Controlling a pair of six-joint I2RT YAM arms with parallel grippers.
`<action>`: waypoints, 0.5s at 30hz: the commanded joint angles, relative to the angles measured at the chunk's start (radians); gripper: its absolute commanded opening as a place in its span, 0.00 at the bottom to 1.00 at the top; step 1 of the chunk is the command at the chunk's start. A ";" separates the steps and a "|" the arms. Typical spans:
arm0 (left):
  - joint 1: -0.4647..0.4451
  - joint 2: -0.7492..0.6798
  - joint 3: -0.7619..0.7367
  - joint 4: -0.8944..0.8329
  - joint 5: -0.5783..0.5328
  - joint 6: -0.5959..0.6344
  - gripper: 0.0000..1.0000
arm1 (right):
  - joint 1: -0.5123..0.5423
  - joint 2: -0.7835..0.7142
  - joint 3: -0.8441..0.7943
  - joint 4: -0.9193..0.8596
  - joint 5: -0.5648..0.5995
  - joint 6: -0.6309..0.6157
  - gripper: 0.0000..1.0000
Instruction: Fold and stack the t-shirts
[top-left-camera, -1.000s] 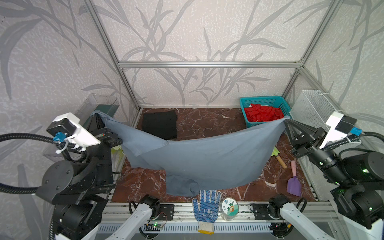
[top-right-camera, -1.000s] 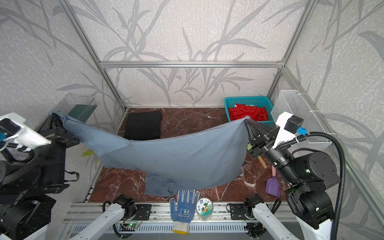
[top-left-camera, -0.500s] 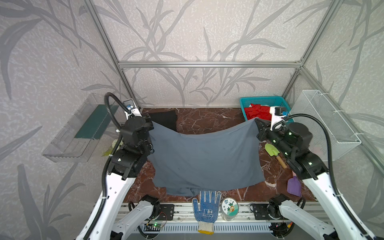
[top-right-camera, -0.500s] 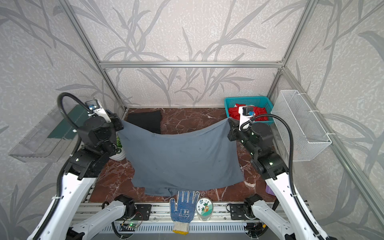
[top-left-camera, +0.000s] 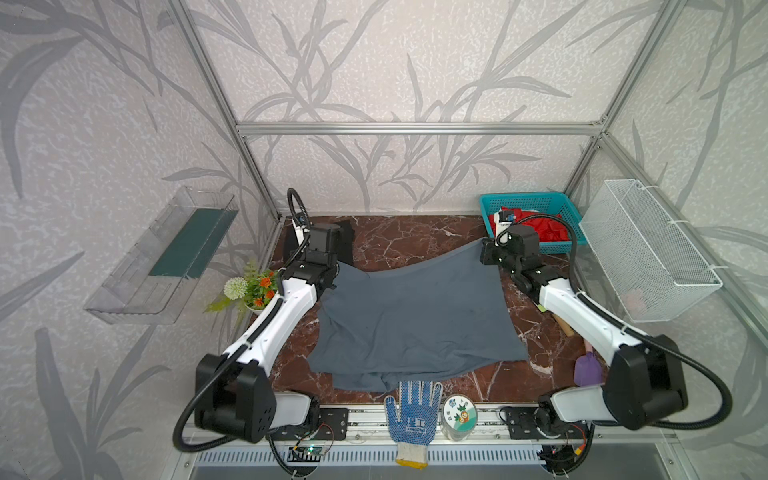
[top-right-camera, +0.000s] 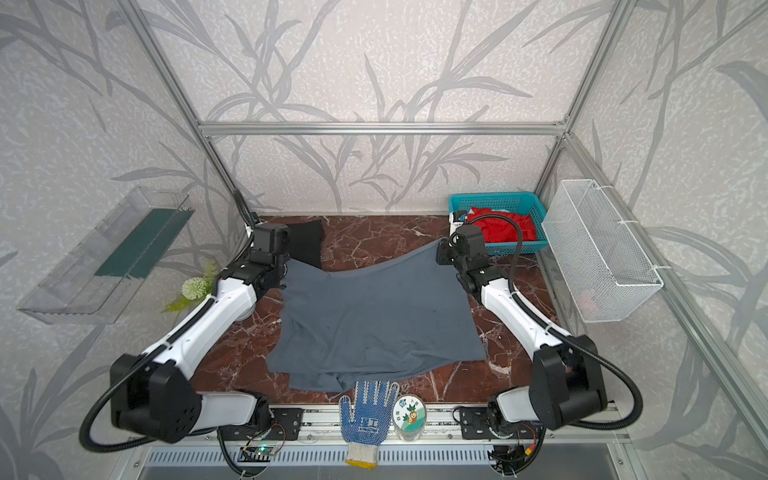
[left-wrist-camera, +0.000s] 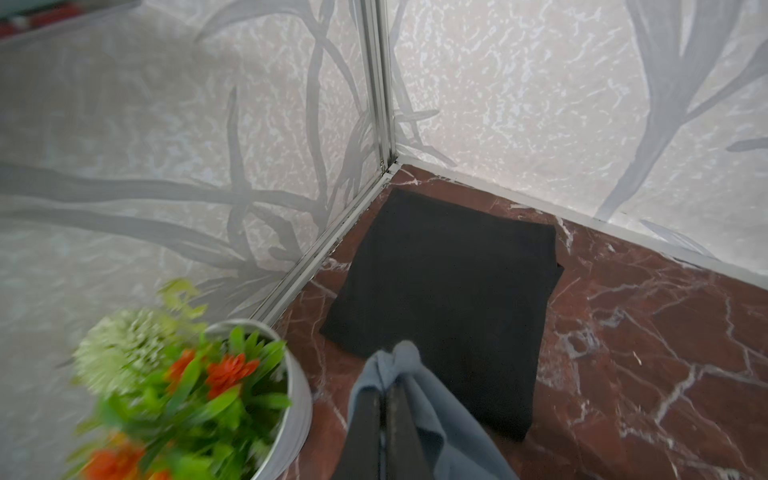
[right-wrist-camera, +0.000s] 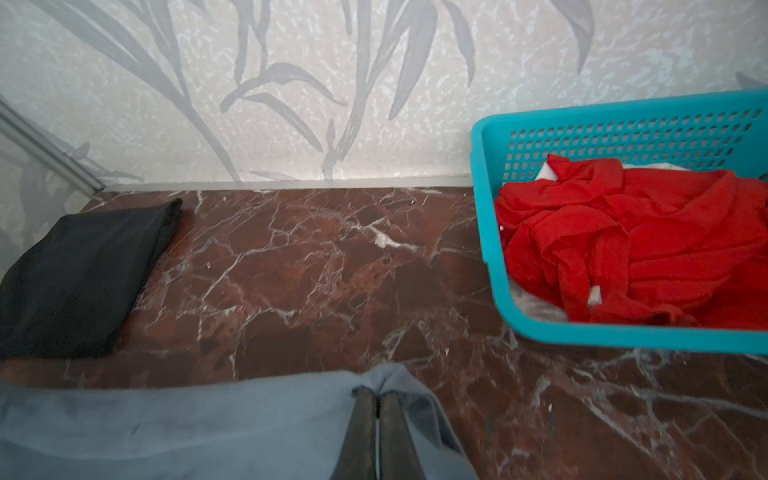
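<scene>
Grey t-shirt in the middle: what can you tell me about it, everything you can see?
The grey t-shirt is plain slate-coloured soft cloth, far wider than either end effector. Its near part lies rumpled on the marble table, with a second layer peeking out at the near edge. Its two far corners are held up: the left end effector is shut on one and the right end effector on the other, so the far edge sags between them. No print shows.
</scene>
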 joint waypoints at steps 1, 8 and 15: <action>0.044 0.193 0.209 0.023 0.069 -0.096 0.00 | -0.042 0.187 0.175 0.083 -0.035 0.022 0.00; 0.084 0.769 0.902 -0.268 0.163 -0.130 0.00 | -0.080 0.665 0.672 -0.003 -0.120 0.030 0.00; 0.091 1.170 1.563 -0.478 0.339 -0.055 0.59 | -0.082 0.853 0.975 -0.099 -0.187 -0.005 0.80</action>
